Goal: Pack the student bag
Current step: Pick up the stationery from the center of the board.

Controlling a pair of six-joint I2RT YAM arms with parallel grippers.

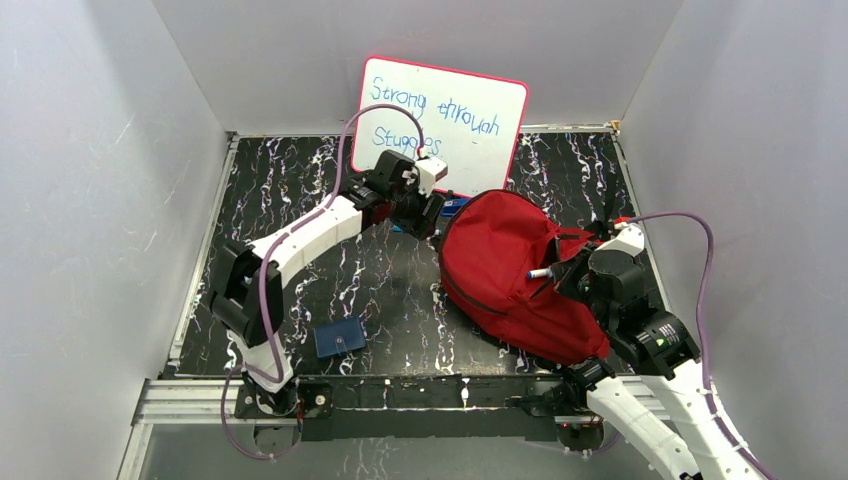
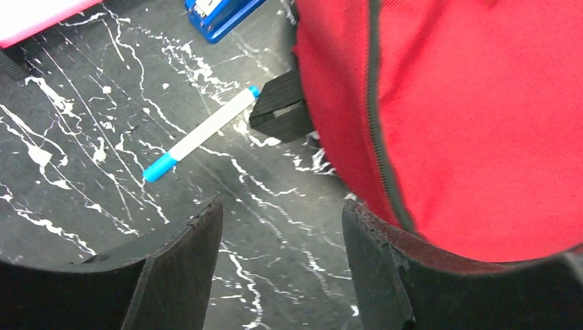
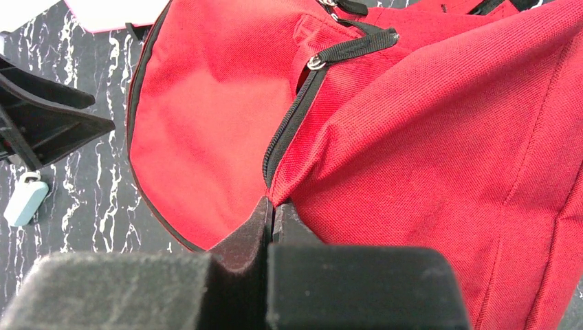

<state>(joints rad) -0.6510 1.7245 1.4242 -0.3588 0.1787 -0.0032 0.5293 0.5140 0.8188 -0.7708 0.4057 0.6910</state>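
The student bag (image 1: 510, 275), a soft red backpack, lies on the right half of the dark marbled table. My right gripper (image 1: 577, 268) is shut on a fold of its red fabric (image 3: 412, 137), just below the black zipper (image 3: 289, 130), fingertips pressed together (image 3: 273, 203). A marker with a blue tip (image 1: 540, 272) pokes out beside that grip. My left gripper (image 1: 428, 212) hovers at the bag's far left edge. It is open (image 2: 282, 213), with only bare table between its fingers. A white marker with blue ends (image 2: 203, 133) lies on the table ahead of it, next to a black strap end (image 2: 282, 106).
A whiteboard with handwriting (image 1: 445, 120) leans against the back wall. A blue box (image 2: 220, 12) lies behind the bag. A dark blue flat booklet (image 1: 340, 338) sits near the front edge. A small pale blue object (image 3: 26, 199) rests left of the bag. White walls enclose the table.
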